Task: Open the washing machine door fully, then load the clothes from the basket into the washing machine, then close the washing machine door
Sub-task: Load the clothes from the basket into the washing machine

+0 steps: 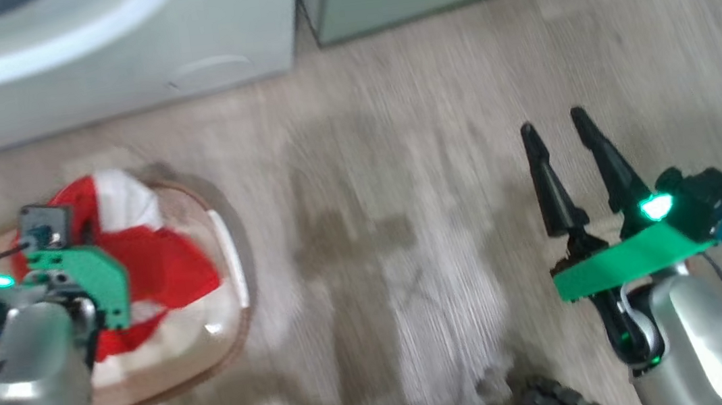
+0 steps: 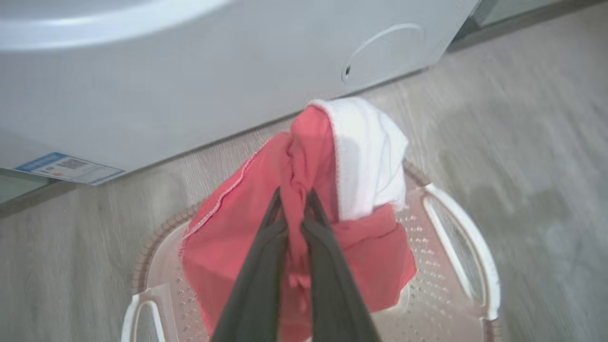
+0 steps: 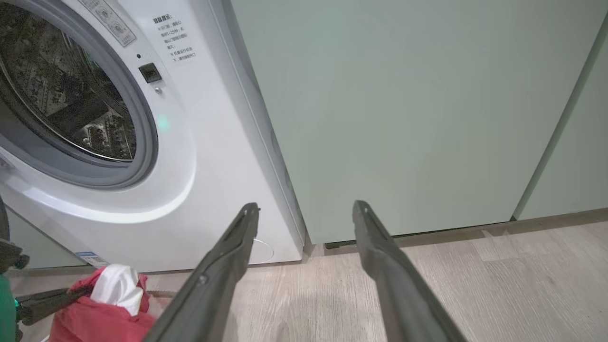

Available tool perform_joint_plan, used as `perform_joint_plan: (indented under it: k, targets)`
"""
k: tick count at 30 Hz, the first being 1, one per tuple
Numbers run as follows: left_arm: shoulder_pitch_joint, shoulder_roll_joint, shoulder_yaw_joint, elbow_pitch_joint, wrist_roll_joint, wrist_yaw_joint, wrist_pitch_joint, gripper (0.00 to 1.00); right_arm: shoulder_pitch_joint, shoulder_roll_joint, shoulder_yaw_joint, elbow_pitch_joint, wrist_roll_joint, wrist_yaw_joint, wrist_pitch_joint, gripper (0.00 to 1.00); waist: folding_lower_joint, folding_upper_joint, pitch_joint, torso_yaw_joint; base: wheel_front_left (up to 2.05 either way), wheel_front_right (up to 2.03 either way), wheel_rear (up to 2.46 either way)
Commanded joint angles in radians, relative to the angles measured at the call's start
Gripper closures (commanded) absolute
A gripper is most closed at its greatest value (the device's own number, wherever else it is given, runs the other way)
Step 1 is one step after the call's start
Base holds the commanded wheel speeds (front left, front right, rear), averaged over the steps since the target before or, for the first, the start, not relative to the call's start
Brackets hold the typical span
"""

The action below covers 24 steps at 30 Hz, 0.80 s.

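Red fabric at the lower left of the head view: the clothes are pinched in the left gripper, jaws nearly together on a bunched fold, hanging over the basket on the floor just before the washing machine. Best play, I'd say, is a straight lift until the trailing cloth clears the rim, then a swing up to the drum, uncovered at the upper left of the right wrist view. Far right, the right gripper hangs spread wide and empty above the floor, well apart from it all.
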Motion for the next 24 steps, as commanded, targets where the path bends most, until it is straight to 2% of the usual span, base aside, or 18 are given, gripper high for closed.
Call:
perform_joint_plan:
  k: [1,6,7,24]
  targets:
    - [0.035,0.013,0.029,-0.078,-0.011,-0.002,-0.013,1.00,0.021,-0.009,0.007,-0.020,-0.008,0.000,-0.009,0.00,0.0001,-0.0001,-0.106,0.068,0.00,0.00,0.00]
    - [0.107,-0.024,0.044,-0.225,-0.022,0.006,-0.014,1.00,0.041,-0.009,-0.005,-0.004,-0.022,0.000,-0.009,0.00,0.0001,-0.0001,-0.187,0.102,0.00,0.00,0.00]
    - [0.143,-0.039,0.051,-0.305,-0.022,0.013,-0.014,1.00,0.052,-0.009,-0.011,0.003,-0.029,0.000,-0.009,0.00,0.0001,-0.0001,-0.224,0.116,0.00,0.00,0.00]
    - [0.475,-0.155,0.114,-0.759,-0.017,0.015,-0.014,1.00,0.183,-0.009,-0.053,0.011,-0.059,0.000,-0.009,0.00,0.0001,-0.0001,-0.453,0.195,0.00,0.00,0.00]
